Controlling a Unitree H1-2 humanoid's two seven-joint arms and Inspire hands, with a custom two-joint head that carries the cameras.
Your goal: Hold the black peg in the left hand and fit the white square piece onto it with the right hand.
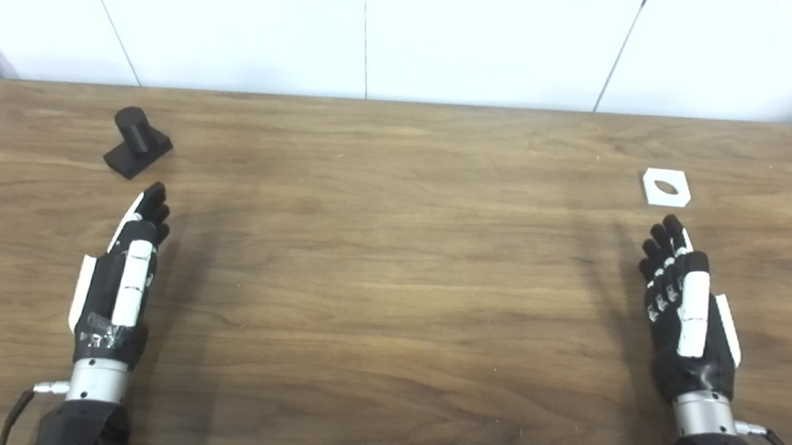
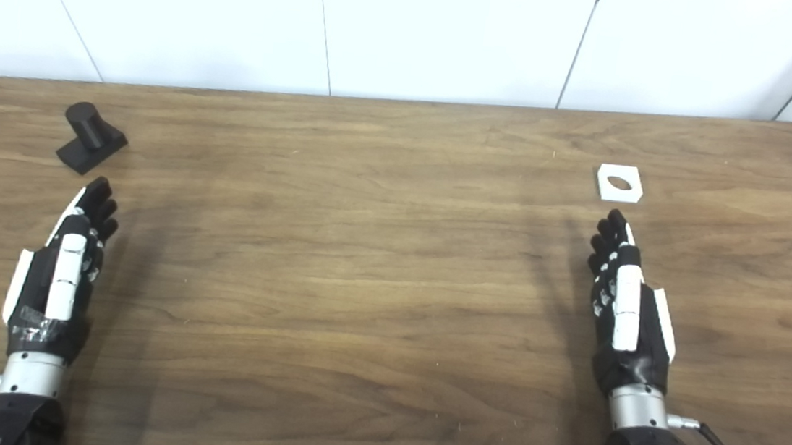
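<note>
Over on the far left, the black peg (image 1: 136, 141) is sitting on the wooden table (image 1: 392, 266), a short round post rising from a dark square base, with nothing touching it. Just in front of it, the left hand (image 1: 123, 276) is reaching in from the bottom edge, fingers stretched out straight and lying close alongside one another, holding nothing; its fingertips are stopping a little short of the peg's base. The middle of the table is lying between the two arms, well apart from either piece. Moving across to the right, the right hand (image 1: 685, 308) is mirroring the other one, fingers extended and slightly spread, gripping nothing at all. Just beyond its fingertips, the white square piece (image 1: 666, 187) is lying flat on the wood, its round hole facing up, near the hand but not touching it. Peg and square are sitting at opposite ends of the table.
</note>
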